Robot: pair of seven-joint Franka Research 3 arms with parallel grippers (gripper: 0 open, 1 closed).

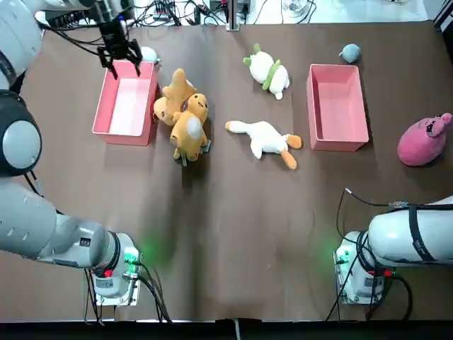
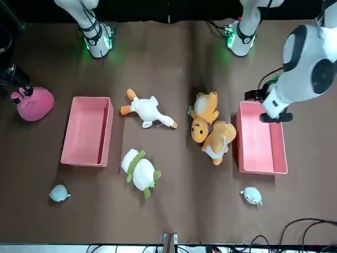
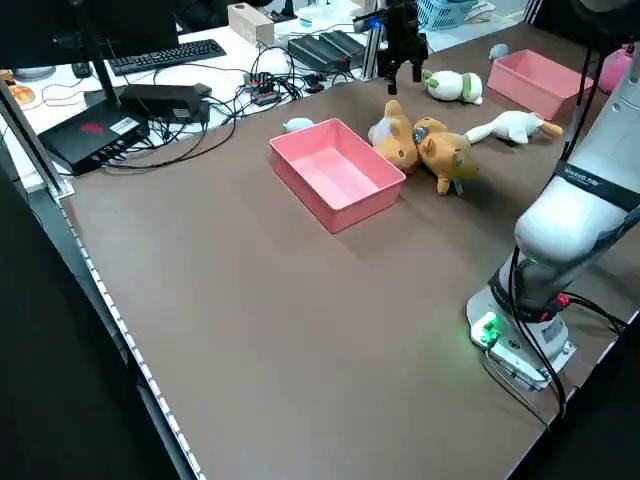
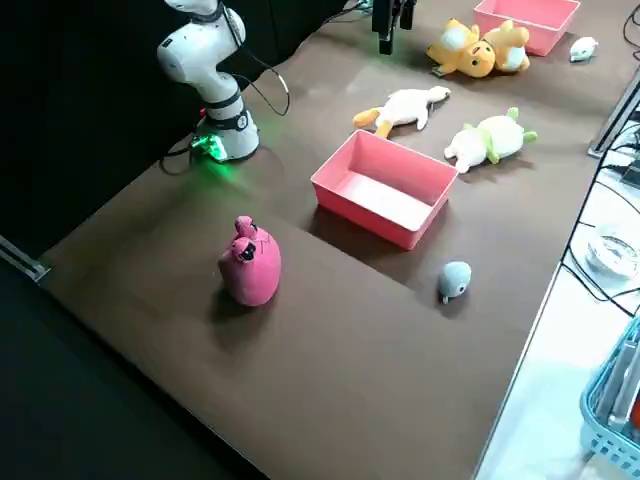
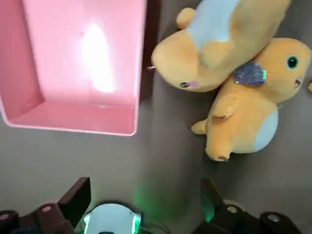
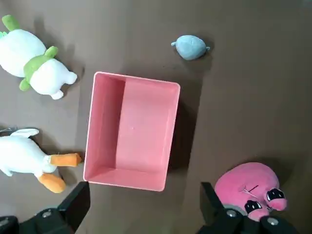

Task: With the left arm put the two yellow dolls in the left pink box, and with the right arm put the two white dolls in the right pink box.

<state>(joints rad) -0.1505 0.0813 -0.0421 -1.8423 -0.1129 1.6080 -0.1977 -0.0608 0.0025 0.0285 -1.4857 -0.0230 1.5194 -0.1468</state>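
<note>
The left hand (image 1: 121, 59) hangs with fingers apart over the far end of the left pink box (image 1: 106, 113), and the two yellow dolls (image 1: 182, 113) lie tangled just beside that box, so one grab might lift both.

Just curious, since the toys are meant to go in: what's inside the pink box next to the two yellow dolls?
Nothing. The left pink box shows only its bare pink floor; both yellow dolls lie on the table beside it. No part of the floor is covered.
</note>
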